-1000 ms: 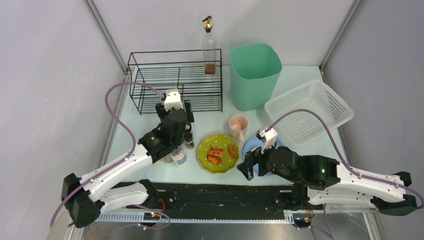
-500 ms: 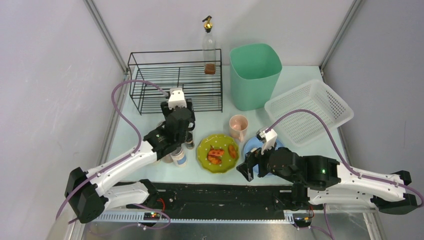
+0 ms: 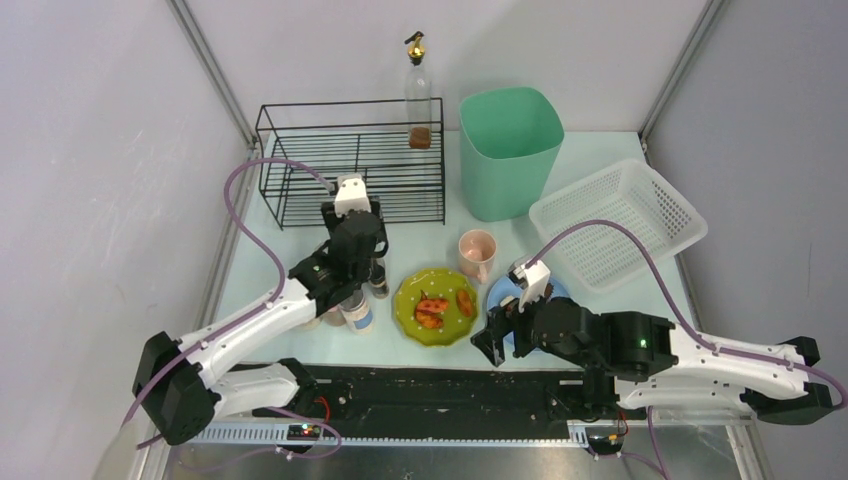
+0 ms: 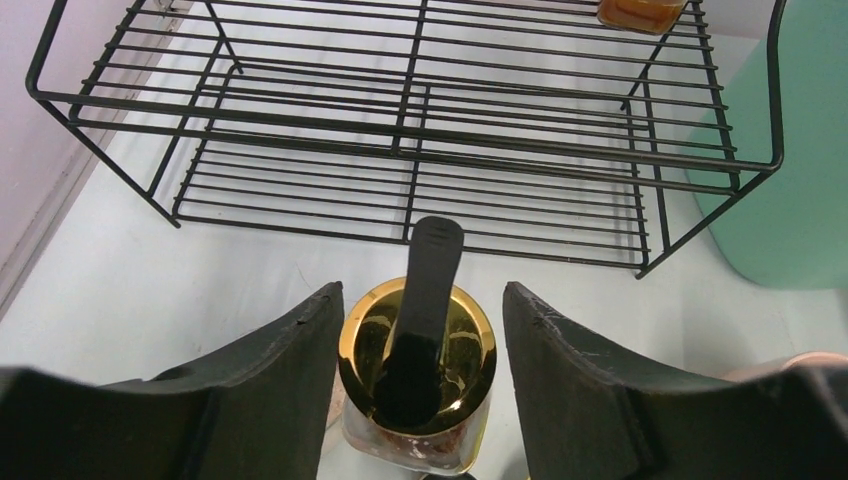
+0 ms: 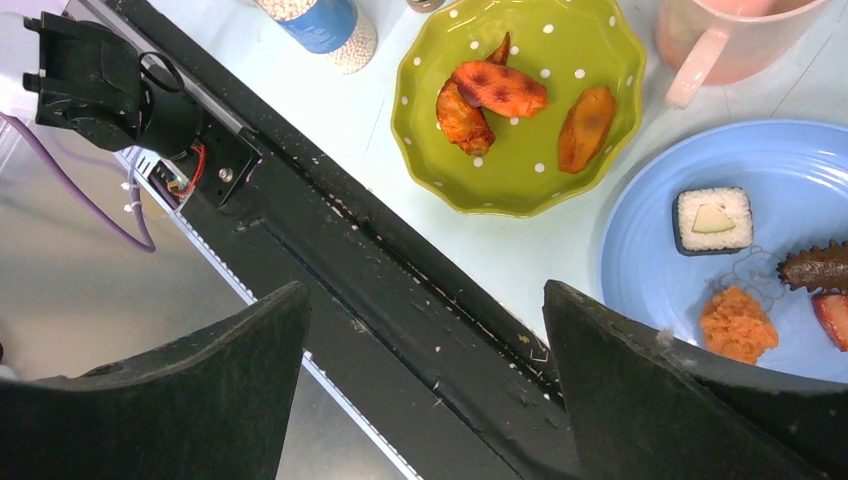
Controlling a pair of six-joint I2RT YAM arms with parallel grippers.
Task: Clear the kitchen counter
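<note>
Left gripper (image 4: 422, 295) straddles the gold-capped bottle (image 4: 460, 340), can't tell if it's gripping; next, pinch firmly and lift toward the wire rack (image 3: 350, 165).

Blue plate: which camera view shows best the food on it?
The right wrist view: the blue plate lies close below, with a sushi piece and an orange lump plain. The top view shows only a blue edge under the right arm. The left wrist view misses it.
</note>
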